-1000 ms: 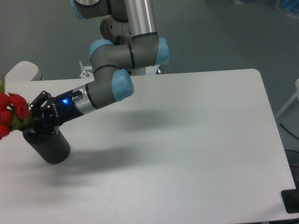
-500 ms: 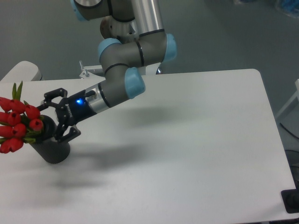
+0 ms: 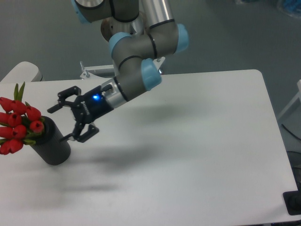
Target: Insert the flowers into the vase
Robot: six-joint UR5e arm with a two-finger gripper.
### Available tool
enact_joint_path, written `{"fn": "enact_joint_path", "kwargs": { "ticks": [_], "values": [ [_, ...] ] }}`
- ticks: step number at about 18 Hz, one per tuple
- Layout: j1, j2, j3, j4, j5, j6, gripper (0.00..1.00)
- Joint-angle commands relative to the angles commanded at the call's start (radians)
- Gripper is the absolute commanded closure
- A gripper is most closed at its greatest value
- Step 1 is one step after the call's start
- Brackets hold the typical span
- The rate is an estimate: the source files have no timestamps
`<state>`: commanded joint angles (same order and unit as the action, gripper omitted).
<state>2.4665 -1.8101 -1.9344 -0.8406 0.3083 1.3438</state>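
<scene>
I see the flowers (image 3: 19, 125) sitting in the vase (image 3: 52, 147) at the table's (image 3: 197, 141) left edge, heads leaning left. My gripper (image 3: 66, 115) hangs released, fingers spread, just right of it.

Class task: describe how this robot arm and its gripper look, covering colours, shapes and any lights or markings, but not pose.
The arm is made of smooth silver-grey cylindrical tubes joined by rounded joints with light blue end caps. The gripper is black, with two thin, angular, linked jaws. A small blue light glows on its body. No loose cables are visible, but the gripper has white lettering on its side.
</scene>
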Motion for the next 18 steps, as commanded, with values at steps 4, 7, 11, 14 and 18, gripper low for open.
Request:
{"fn": "enact_joint_path", "kwargs": {
  "ticks": [4,7,11,14,18],
  "values": [
    [0.086,-0.037,0.032,0.000,0.005,0.008,0.00],
    [0.132,-0.078,0.048,-0.002,0.024,0.008,0.00],
    [0.146,-0.136,0.129,-0.002,0.156,0.006,0.00],
    [0.146,-0.169,0.182,-0.002,0.227,0.005,0.00],
    [0.146,-0.239,0.296,-0.006,0.418,0.006,0.00]
  ]
}}
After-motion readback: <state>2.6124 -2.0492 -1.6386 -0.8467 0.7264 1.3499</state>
